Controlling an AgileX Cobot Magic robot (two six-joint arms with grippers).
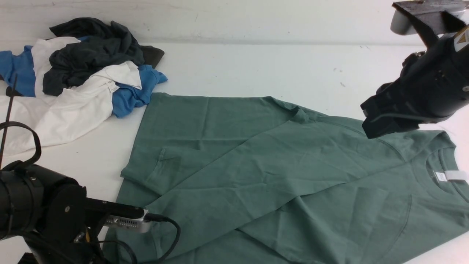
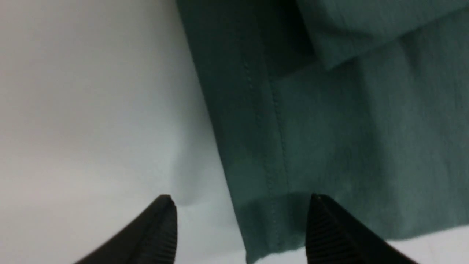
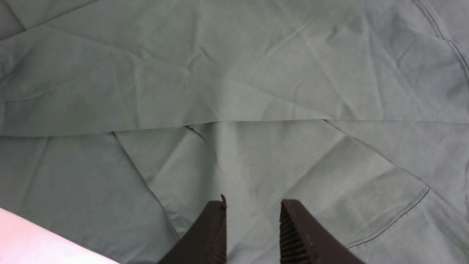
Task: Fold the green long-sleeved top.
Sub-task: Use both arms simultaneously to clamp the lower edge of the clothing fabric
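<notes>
Green long-sleeved top (image 1: 278, 172) lies spread across the counter (image 1: 256, 66), collar to the right (clothes pile (image 1: 80, 73) far left). Left pincer (image 2: 241, 205) gapes wide over its hem, empty; right pincer (image 3: 253, 205) hovers above it, slightly parted, gripping nothing.

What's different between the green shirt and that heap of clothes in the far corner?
The green top is spread nearly flat; the heap is crumpled and piled up. The green top is one garment in one colour; the heap mixes blue, white and dark grey pieces. The green top is nearer the robot; the heap lies far left. Both rest on the white table.
</notes>
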